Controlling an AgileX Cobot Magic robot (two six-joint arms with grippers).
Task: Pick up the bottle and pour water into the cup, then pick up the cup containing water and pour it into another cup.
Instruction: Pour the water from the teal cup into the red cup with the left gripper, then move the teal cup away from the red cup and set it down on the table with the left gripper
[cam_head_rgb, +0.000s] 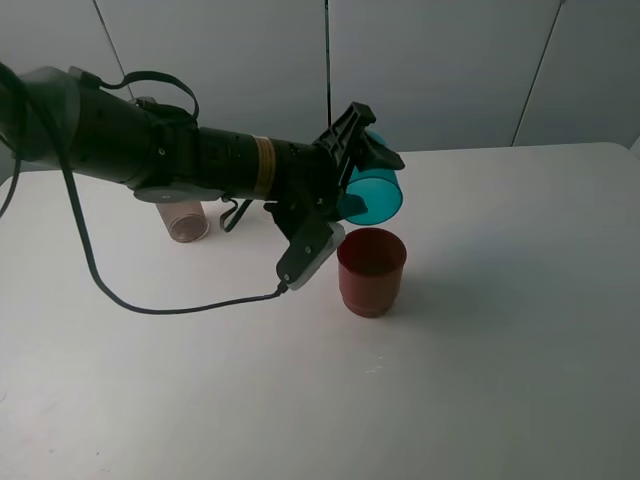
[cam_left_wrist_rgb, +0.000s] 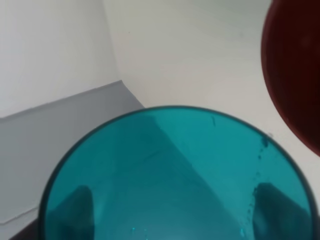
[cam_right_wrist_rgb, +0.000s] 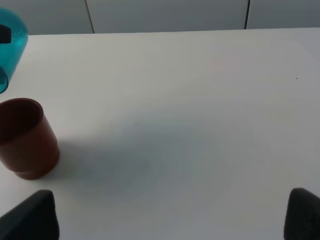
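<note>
Teal cup (cam_head_rgb: 372, 194) lies tipped on its side in the air, pinched between the jaws of the left gripper (cam_head_rgb: 366, 160), with its open mouth facing down and to the front of the high view. It hangs just above and slightly behind the dark red cup (cam_head_rgb: 371, 270), which stands upright on the white counter (cam_head_rgb: 500, 350). The two cups sit close together but do not touch. In the left wrist view the teal cup (cam_left_wrist_rgb: 175, 175) fills the lower part of the picture, and the dark fingers (cam_left_wrist_rgb: 75, 210) show through its translucent wall on both sides; small droplets cling to the inside. The red cup's rim (cam_left_wrist_rgb: 295, 75) shows at the edge of that view. Whether any liquid is in the red cup cannot be told.

Behind the left arm (cam_head_rgb: 150, 145), the bottle's (cam_head_rgb: 186, 220) clear brownish lower part stands on the counter; its upper part is hidden by the arm.

The right gripper (cam_right_wrist_rgb: 170, 215) hangs over bare counter, well apart from the cups, its jaws spread wide with nothing between them. Its wrist view shows the red cup (cam_right_wrist_rgb: 25, 137) and part of the teal cup (cam_right_wrist_rgb: 11, 42) off to one side.
</note>
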